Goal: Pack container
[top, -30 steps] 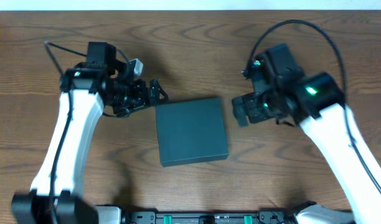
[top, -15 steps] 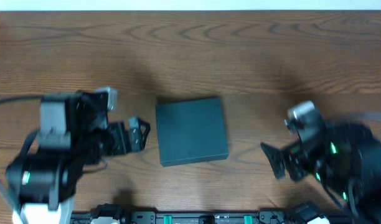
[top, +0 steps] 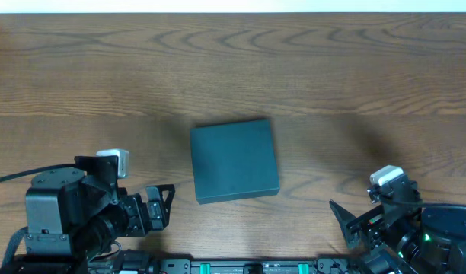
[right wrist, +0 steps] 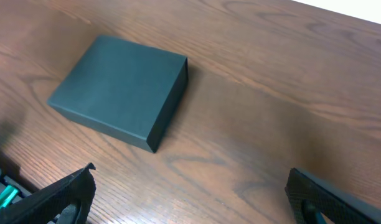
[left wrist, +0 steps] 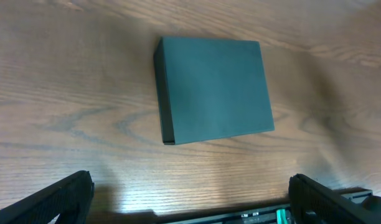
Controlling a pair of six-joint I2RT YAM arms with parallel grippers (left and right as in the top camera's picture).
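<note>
The container (top: pixel 234 160), a dark teal-black shallow square box, lies shut on the wooden table near the middle. It also shows in the left wrist view (left wrist: pixel 212 89) and the right wrist view (right wrist: pixel 120 90). My left gripper (top: pixel 158 207) is open and empty at the front left, well clear of the box. In its wrist view its gripper (left wrist: pixel 193 198) has the jaws spread wide over bare wood. My right gripper (top: pixel 347 223) is open and empty at the front right; its wrist view (right wrist: pixel 190 196) shows wide jaws with nothing between them.
The wooden table (top: pixel 233 68) stretches to a white strip at the far edge. A black rail with green parts (top: pixel 248 266) runs along the front edge between the two arm bases.
Both arms have drawn back from beside the container towards the table's front edge. The container has stayed put, shut.
</note>
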